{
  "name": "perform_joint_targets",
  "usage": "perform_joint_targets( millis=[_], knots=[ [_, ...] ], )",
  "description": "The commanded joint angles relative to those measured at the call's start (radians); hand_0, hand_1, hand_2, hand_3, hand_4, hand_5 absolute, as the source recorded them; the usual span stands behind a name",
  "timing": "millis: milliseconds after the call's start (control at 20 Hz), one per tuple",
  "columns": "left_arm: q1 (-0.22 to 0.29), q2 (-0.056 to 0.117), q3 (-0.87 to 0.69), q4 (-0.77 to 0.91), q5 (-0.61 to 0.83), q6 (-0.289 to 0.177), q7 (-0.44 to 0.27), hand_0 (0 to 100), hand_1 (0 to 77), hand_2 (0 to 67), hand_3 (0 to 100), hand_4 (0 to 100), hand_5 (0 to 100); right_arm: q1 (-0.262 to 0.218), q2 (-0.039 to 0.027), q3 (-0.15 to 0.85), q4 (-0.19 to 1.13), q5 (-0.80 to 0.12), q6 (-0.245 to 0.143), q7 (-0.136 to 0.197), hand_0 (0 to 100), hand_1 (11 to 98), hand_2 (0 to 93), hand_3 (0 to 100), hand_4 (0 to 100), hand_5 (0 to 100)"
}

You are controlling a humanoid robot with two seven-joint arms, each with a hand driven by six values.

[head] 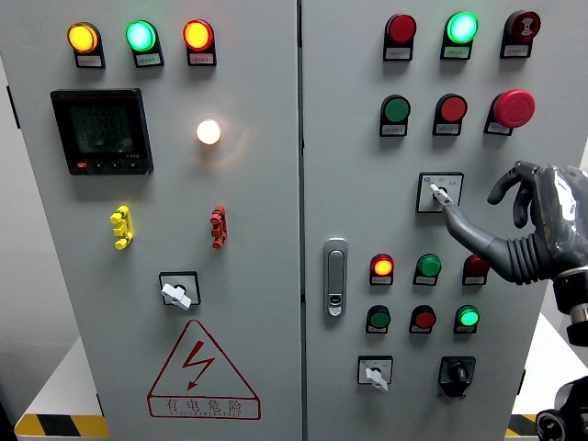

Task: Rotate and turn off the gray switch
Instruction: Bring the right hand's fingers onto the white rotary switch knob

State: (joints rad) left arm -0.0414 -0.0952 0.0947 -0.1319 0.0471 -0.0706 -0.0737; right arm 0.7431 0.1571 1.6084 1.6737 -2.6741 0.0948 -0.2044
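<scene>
Reaching in from the lower right edge of the picture, the right hand point(537, 225) is the nearest thing to the camera: a dark grey rubbery hand with its thumb stretched forward so the tip touches the gray switch point(440, 193), while the other fingers point(514, 184) arch loosely above and to the right, not closed on anything. So the hand is open, with only that one tip on the knob; nothing is pinched yet. No left hand shows anywhere.

Behind the hand stands the cabinet point(349, 138), two pale doors side by side. The gray switch sits on the right door, about midway across it and about halfway up, below a row of green, red and mushroom-shaped red buttons and above a row of small lamps. Its small lever sits on a square plate and points down and to the right.

Judging by its look, the knob is hard plastic on a sprung, clicking shaft: stiff to start, then snapping to the next stop. It is small and smooth, so a single tip may slide off. The better hold is probably a pinch across the two flat sides of the lever, thumb on one, forefinger on the other (a push on the lever's end could also work), then a twist of the wrist.
</scene>
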Motion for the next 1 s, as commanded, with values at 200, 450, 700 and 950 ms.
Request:
perform_joint_targets(
  millis=[200, 450, 700, 950],
  knots=[
    [0.000, 0.000, 0.000, 0.000, 0.000, 0.000, 0.000, 88, 0.0, 13.4, 19, 8, 11, 0.024, -0.0006, -0.012, -0.051, -0.001, -0.006, 0.000, 0, 34.2, 67.9, 98, 100, 100],
    [0.000, 0.000, 0.000, 0.000, -0.001, 0.000, 0.000, 88, 0.0, 13.4, 19, 8, 11, 0.033, -0.0006, -0.013, -0.081, -0.001, -0.015, 0.000, 0, 33.7, 67.8, 98, 100, 100],
    [0.000, 0.000, 0.000, 0.000, -0.001, 0.000, 0.000, 89, 0.0, 13.3, 19, 8, 11, 0.042, 0.0009, -0.027, -0.101, -0.001, -0.018, 0.002, 0, 33.5, 67.7, 98, 100, 100],
    [0.000, 0.000, 0.000, 0.000, 0.000, 0.000, 0.000, 89, 0.0, 13.4, 19, 8, 11, 0.055, 0.0009, -0.034, -0.118, -0.001, -0.018, 0.002, 0, 33.4, 67.7, 98, 100, 100]
  ],
)
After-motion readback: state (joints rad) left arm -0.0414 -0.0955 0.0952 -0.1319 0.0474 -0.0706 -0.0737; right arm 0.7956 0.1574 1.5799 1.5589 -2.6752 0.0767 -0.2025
